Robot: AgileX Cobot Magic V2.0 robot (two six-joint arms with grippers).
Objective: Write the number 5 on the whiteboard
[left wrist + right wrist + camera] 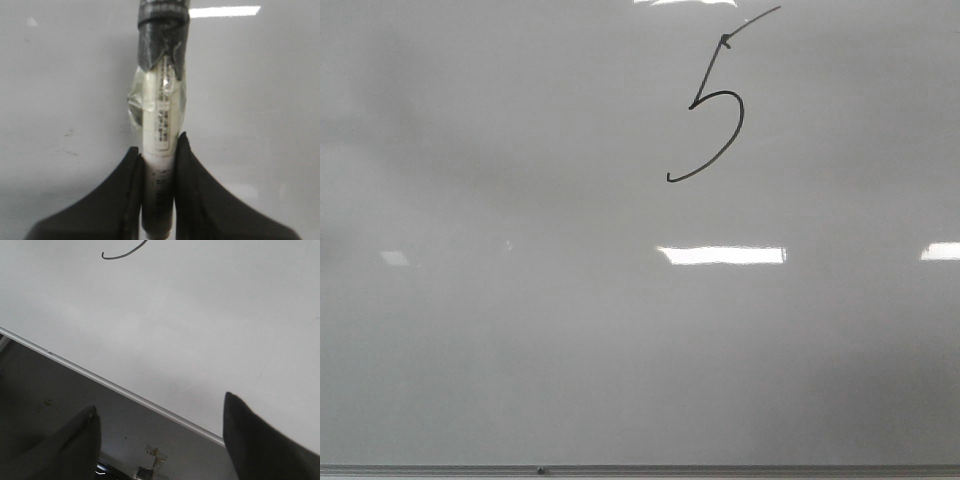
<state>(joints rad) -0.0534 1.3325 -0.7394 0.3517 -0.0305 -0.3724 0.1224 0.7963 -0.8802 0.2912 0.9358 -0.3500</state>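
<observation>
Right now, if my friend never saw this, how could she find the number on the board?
Look at the big glossy whiteboard that fills the front view. In its upper part, right of the middle, is the number 5, drawn in thin black line. It is slanted, with a long upswept top stroke, while the bright white rectangles below it are only light reflections.
</observation>
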